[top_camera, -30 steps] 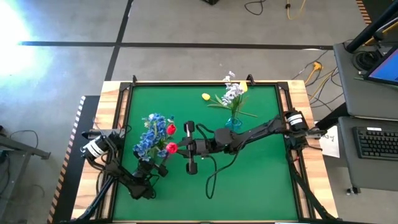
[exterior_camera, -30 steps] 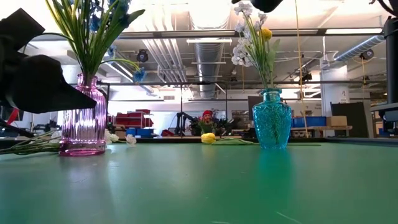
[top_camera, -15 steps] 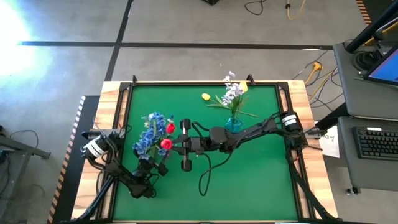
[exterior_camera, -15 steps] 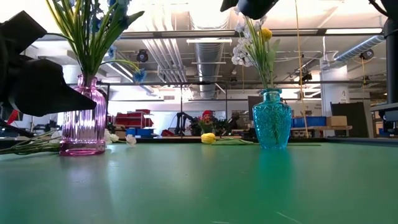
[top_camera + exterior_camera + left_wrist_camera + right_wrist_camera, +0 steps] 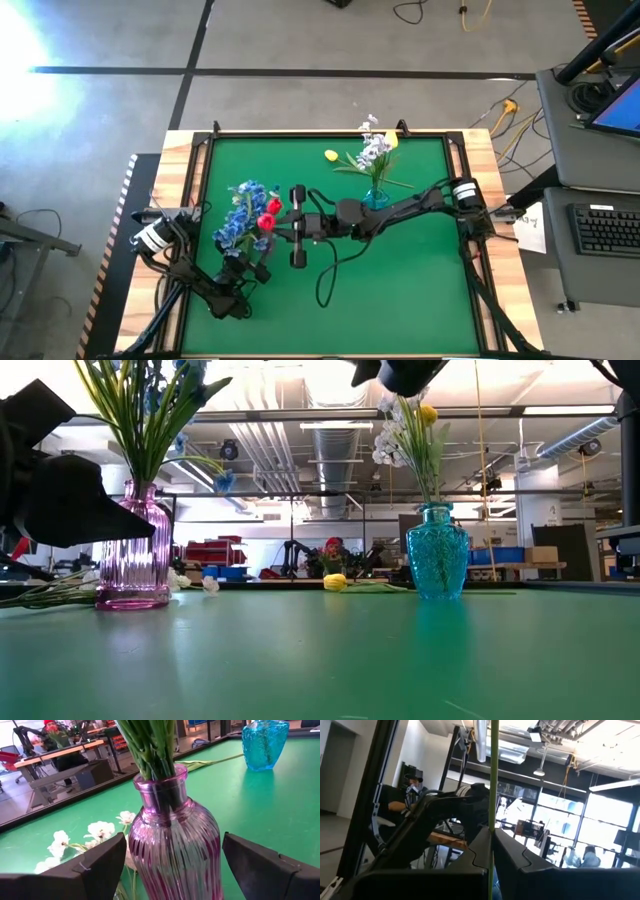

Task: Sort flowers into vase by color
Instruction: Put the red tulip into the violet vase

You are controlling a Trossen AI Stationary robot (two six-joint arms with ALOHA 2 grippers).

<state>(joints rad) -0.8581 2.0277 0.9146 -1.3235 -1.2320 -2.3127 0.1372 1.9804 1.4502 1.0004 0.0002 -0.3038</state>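
Note:
A pink ribbed vase (image 5: 174,850) (image 5: 133,552) holds blue flowers (image 5: 240,215) and a red bud (image 5: 273,207). My left gripper (image 5: 174,840) (image 5: 240,268) is open, with one finger on each side of the vase's body and a gap at both. My right gripper (image 5: 281,228) reaches in from the table's right, high above it, shut on a red flower (image 5: 265,222) beside the blue bunch. A teal vase (image 5: 375,198) (image 5: 437,550) holds white clusters (image 5: 373,150) and a yellow bud (image 5: 391,140). My right gripper pinches the red flower's thin green stem (image 5: 493,820) between its two fingers (image 5: 470,855), which come level from the table's right and lie across the stem. The stem stands about upright and lifted clear of the table. The bud is out of the right wrist view.
A yellow flower (image 5: 331,155) (image 5: 335,582) lies on the green mat near the far edge. White flowers (image 5: 100,829) (image 5: 205,584) lie on the mat beside the pink vase. The mat's near half is bare. A person shows in the room beyond.
My right gripper has moved toward the table's left and slightly toward the far edge, still shut on the stem. It has carried the red flower up against the blue bunch in the pink vase.

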